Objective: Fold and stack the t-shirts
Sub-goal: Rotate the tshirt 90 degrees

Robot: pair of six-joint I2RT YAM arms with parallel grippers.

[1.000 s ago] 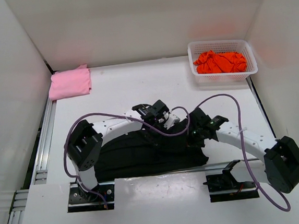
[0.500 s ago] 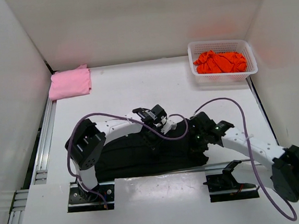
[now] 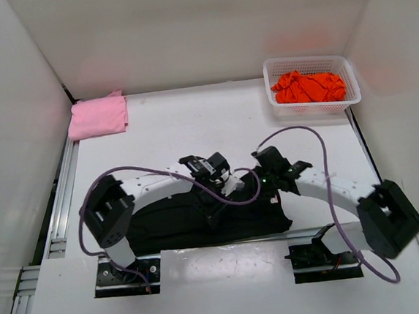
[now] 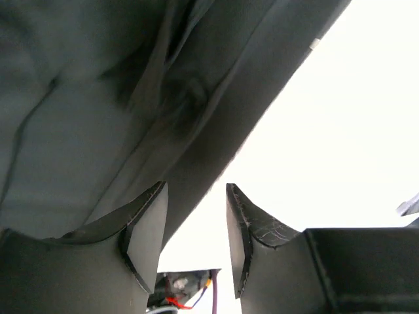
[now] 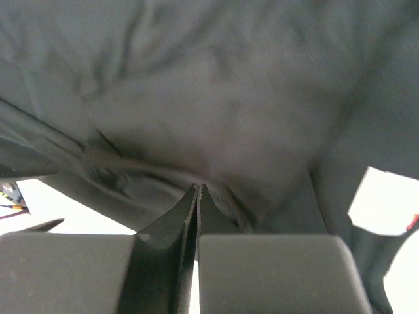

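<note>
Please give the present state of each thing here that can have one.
pink t-shirt: folded, at the far left corner of the table.
black t-shirt: spread out, wrinkled, under both grippers.
orange t-shirt: crumpled, in the basket.
basket: upright, holding one shirt.
left gripper: open, over the black t-shirt's edge.
right gripper: shut, pinching the black t-shirt.

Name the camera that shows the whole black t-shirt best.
Top external. It alone shows the black t-shirt spread along the near side of the table, though the arms cover parts. The left wrist view catches only one cloth edge against white table; the right wrist view shows mostly wrinkled cloth.
</note>
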